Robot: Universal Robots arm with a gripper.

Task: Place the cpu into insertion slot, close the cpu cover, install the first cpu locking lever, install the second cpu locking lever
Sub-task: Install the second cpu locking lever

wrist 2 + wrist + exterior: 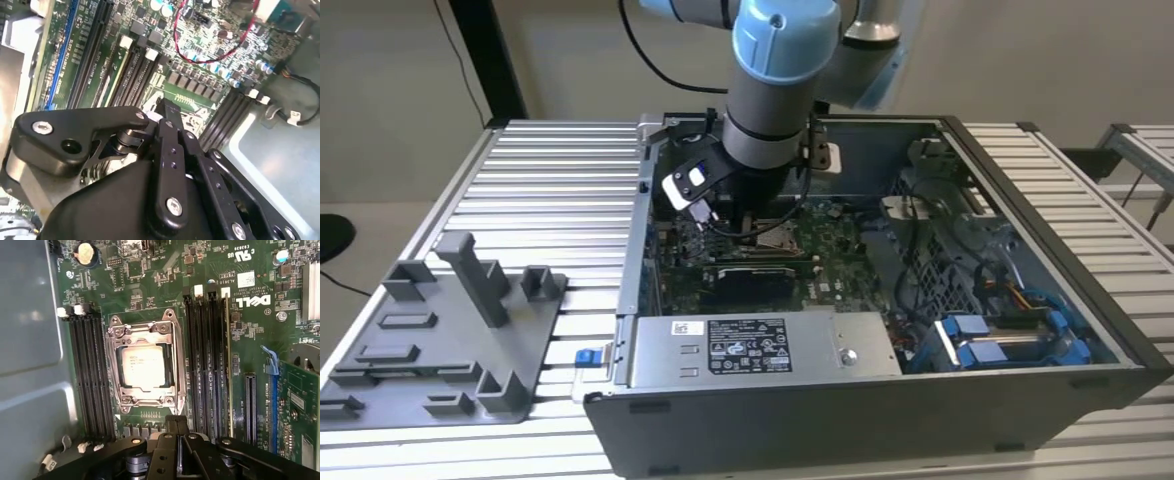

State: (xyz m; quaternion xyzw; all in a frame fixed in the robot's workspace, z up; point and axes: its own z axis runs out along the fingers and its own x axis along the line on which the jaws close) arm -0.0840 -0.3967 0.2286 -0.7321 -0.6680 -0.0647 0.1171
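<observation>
Inside open grey metal computer case (881, 400), on green circuit board (150, 285): silver-grey square cpu (143, 366) seated in dark-centred insertion slot (169, 365), thin silvery cpu cover (113, 365) lying flat around it. Black gripper (177, 421) near slot, jaws pressed together.

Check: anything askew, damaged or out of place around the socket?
Nothing stands out. In the first wrist view the cpu sits square inside the closed cpu cover, and the gripper hangs just beside it.

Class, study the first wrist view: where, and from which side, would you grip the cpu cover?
Likely the outer rim of the cpu cover, from straight above: it lies flat, framing the cpu, so only thin edges offer purchase.
</observation>
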